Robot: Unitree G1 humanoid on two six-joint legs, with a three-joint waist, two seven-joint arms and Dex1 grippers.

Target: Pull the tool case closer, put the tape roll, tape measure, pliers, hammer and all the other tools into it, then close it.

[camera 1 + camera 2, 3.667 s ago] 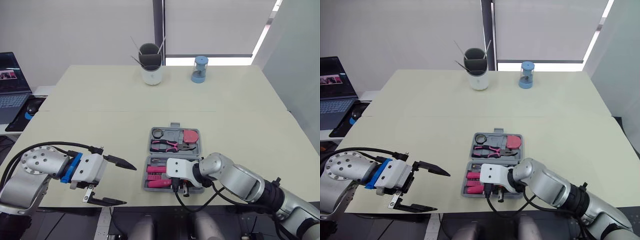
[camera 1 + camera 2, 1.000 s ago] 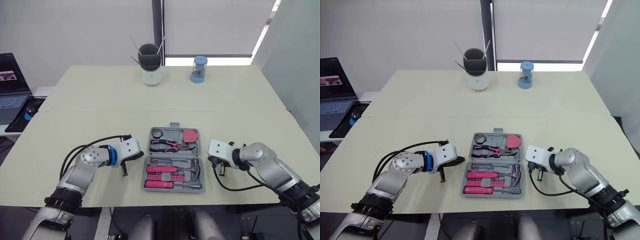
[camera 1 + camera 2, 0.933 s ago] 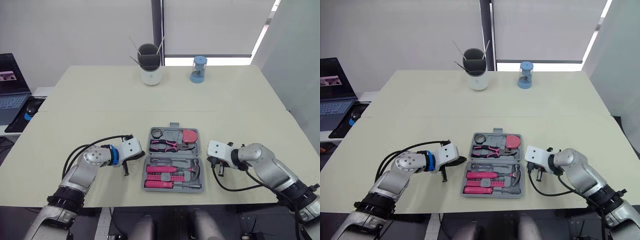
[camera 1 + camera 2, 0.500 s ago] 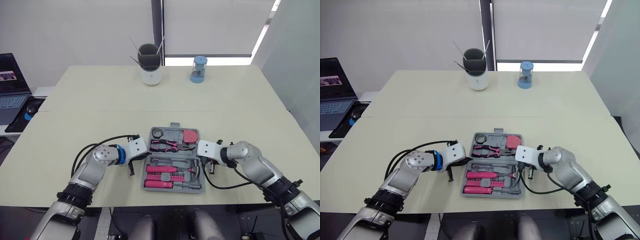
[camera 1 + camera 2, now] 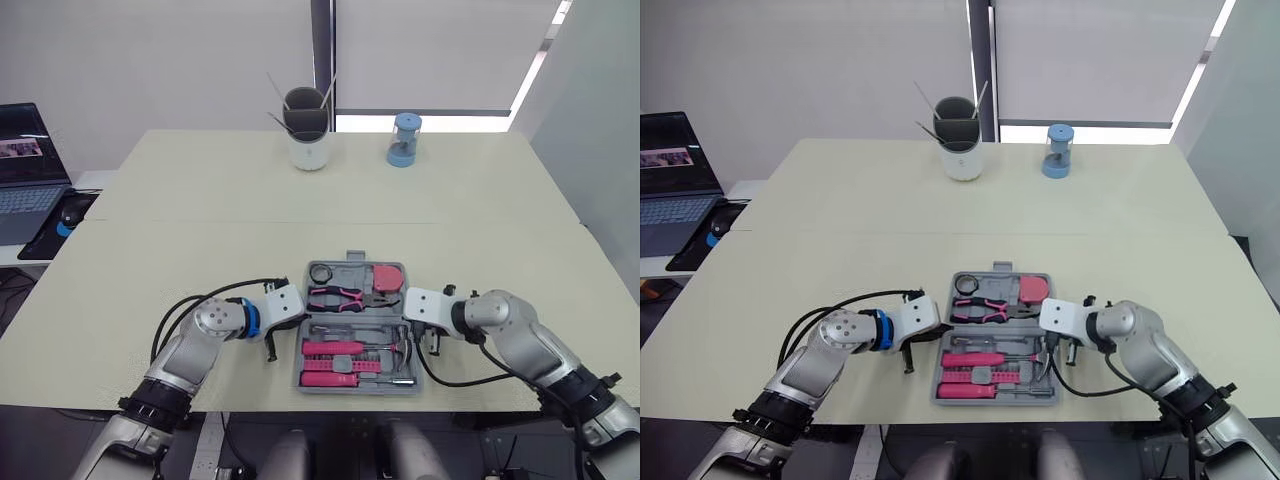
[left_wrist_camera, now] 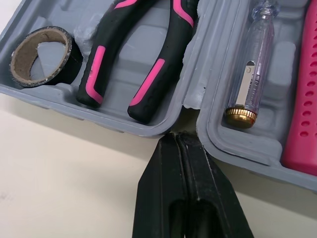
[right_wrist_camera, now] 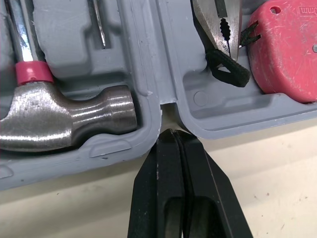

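- The grey plastic tool case [image 5: 356, 318] lies open on the pale bench [image 5: 200, 220], close to the near edge, between my two arms.
- My left pincer [image 6: 177, 136] is squeezed together and holds nothing. Its tip sits at the gap between the two halves, on the left side of the case.
- My right pincer [image 7: 172, 133] is squeezed together too, at the same gap on the right side.
- In the far half lie the black tape roll [image 6: 73, 55], the pink and black pliers [image 6: 166, 64] and the red tape measure [image 7: 285, 54].
- The steel-headed hammer [image 7: 64, 119] lies in the near half.
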